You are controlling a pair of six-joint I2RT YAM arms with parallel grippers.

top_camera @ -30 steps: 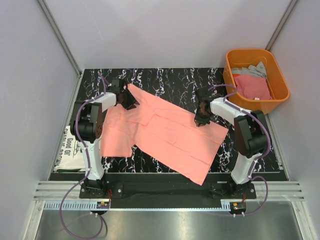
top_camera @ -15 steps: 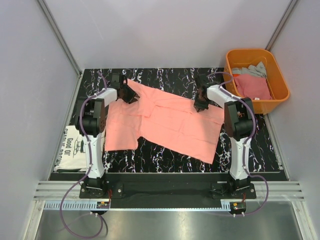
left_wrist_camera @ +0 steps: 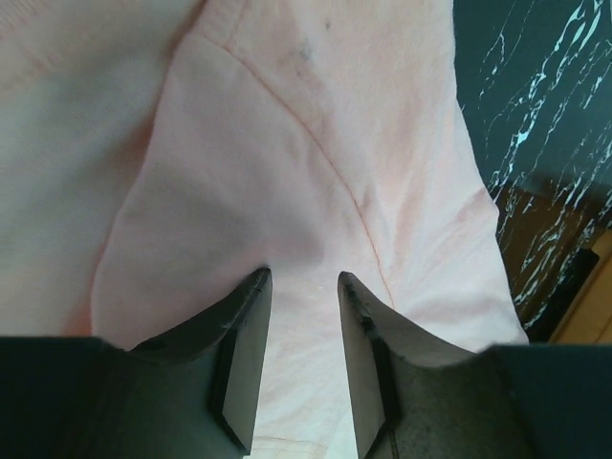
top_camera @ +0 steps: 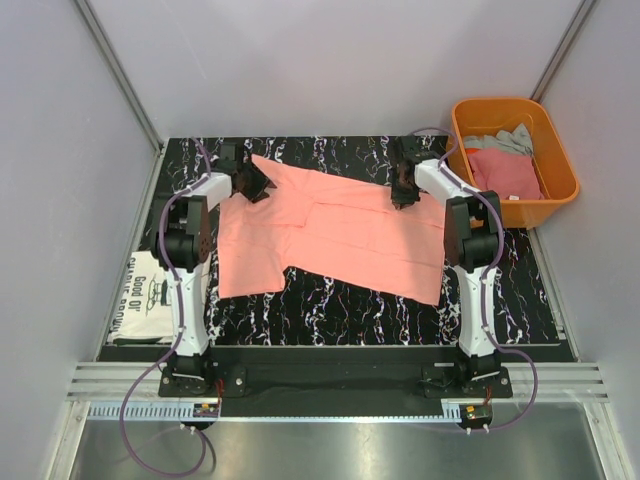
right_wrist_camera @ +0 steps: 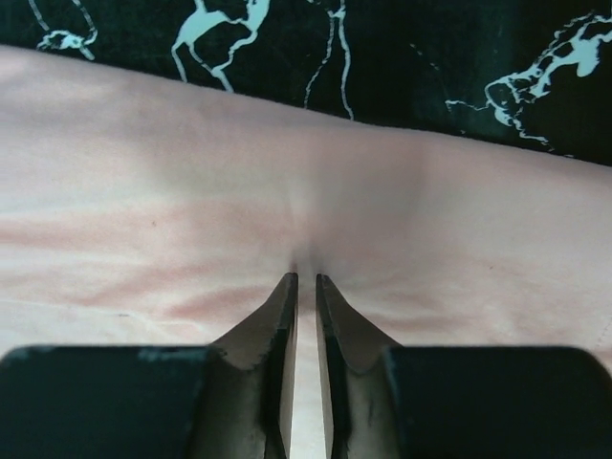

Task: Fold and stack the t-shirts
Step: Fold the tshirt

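Top external: both arms stretched far, hands pinching salmon-pink t-shirt (top_camera: pixel 340 235).

Both arms (top_camera: pixel 190 235) outstretched, fingers (right_wrist_camera: pixel 282 316) seemingly narrowed.

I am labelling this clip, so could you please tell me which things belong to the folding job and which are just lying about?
Job:
- salmon tee, spread on the table
- white printed tee, at the left edge
- pink tee and grey tee, in the tub

Lying about:
- orange tub
- table
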